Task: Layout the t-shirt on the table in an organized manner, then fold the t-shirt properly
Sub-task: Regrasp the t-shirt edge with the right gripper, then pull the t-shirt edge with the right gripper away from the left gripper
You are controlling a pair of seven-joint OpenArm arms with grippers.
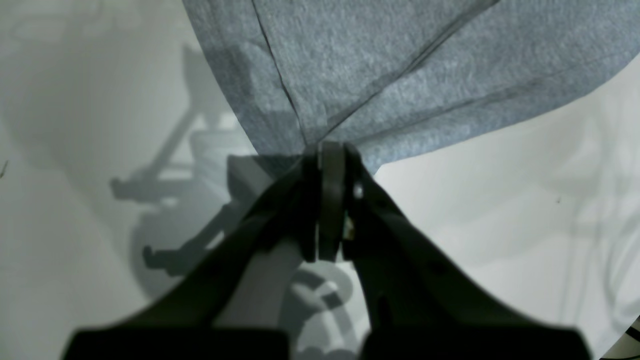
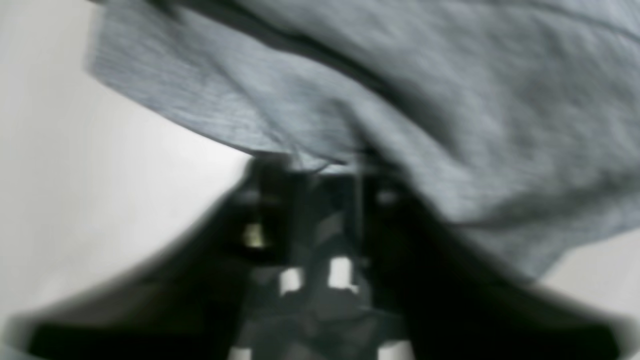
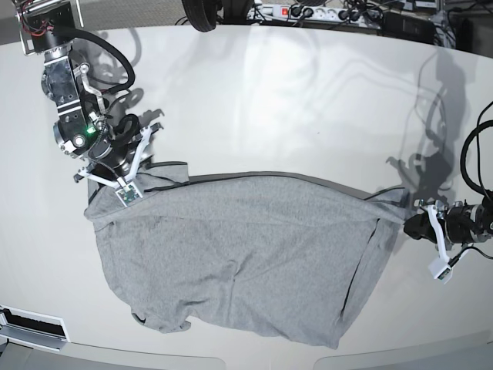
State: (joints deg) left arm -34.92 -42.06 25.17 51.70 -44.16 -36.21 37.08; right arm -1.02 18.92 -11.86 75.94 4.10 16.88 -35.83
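The heather-grey t-shirt lies spread across the near half of the off-white table, plain side up. In the base view my left gripper sits at the shirt's right corner. The left wrist view shows that gripper shut on the t-shirt, with taut creases fanning out from the pinch. My right gripper is at the shirt's upper left corner. The right wrist view is blurred: the right gripper has a gap between its fingers, and the t-shirt has its hem lying across the tips.
A power strip and cables run along the table's far edge, beside a dark round object. Black cables loop at the right edge. The table's front edge runs just below the shirt.
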